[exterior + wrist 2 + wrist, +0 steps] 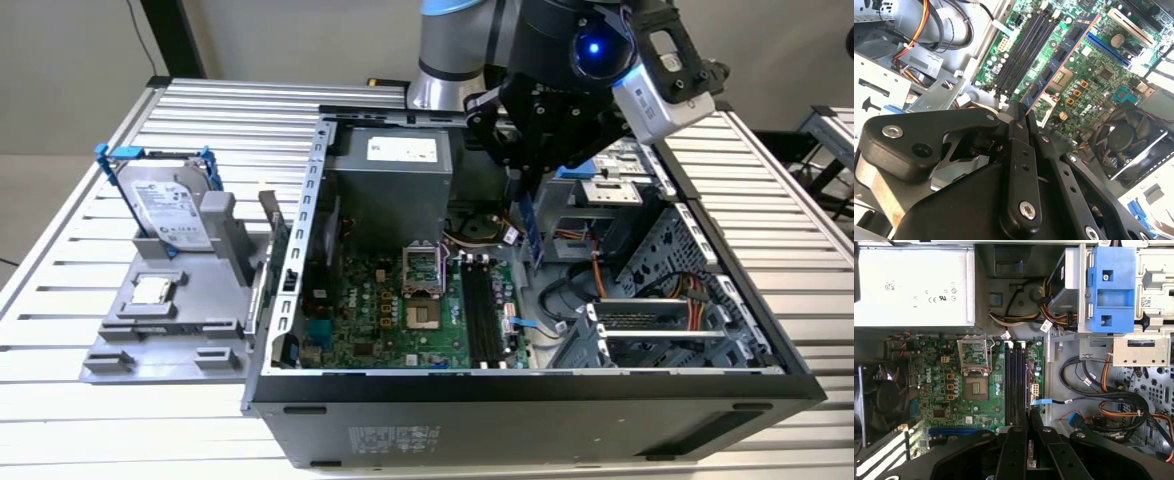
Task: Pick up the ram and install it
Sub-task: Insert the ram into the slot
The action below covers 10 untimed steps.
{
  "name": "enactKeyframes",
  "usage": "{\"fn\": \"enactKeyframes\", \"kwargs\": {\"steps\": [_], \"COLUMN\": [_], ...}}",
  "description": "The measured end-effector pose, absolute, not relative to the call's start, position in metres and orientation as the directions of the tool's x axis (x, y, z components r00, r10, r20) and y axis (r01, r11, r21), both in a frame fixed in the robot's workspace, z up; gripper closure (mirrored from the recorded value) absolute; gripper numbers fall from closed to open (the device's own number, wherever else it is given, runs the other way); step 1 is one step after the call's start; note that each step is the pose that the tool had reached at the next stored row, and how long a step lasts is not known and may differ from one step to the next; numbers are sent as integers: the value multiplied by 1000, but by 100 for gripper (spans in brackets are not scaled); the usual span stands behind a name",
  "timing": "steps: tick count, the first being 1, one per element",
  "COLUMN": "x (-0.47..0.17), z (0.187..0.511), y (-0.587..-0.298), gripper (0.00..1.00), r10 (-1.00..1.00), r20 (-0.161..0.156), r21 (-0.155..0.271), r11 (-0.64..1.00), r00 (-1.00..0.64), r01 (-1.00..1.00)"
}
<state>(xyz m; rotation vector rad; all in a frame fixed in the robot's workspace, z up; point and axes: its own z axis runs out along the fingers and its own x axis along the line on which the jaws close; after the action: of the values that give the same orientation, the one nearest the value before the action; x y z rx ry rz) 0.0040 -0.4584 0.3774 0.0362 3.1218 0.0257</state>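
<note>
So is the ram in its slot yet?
Not yet: the ram is clamped in the shut claw, held above the motherboard, and the black memory slots lie empty.

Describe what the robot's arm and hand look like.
The arm is a round silver-grey tube with a light blue joint cap. Its wrist is a black housing with a glowing blue light, and a grey camera box is mounted beside it. The hand is matte black: flat linkage bars joined by silver screws, narrowing to two slim fingers.
</note>
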Motion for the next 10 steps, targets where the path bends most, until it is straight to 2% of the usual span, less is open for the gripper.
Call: {"fn": "enactKeyframes", "kwargs": {"steps": [10], "x": [4], "z": [375], "y": [-458], "gripper": [100], "r10": [23], "r20": [-19], "r21": [17], "r11": [1000], "r00": [-1000], "r01": [23]}}
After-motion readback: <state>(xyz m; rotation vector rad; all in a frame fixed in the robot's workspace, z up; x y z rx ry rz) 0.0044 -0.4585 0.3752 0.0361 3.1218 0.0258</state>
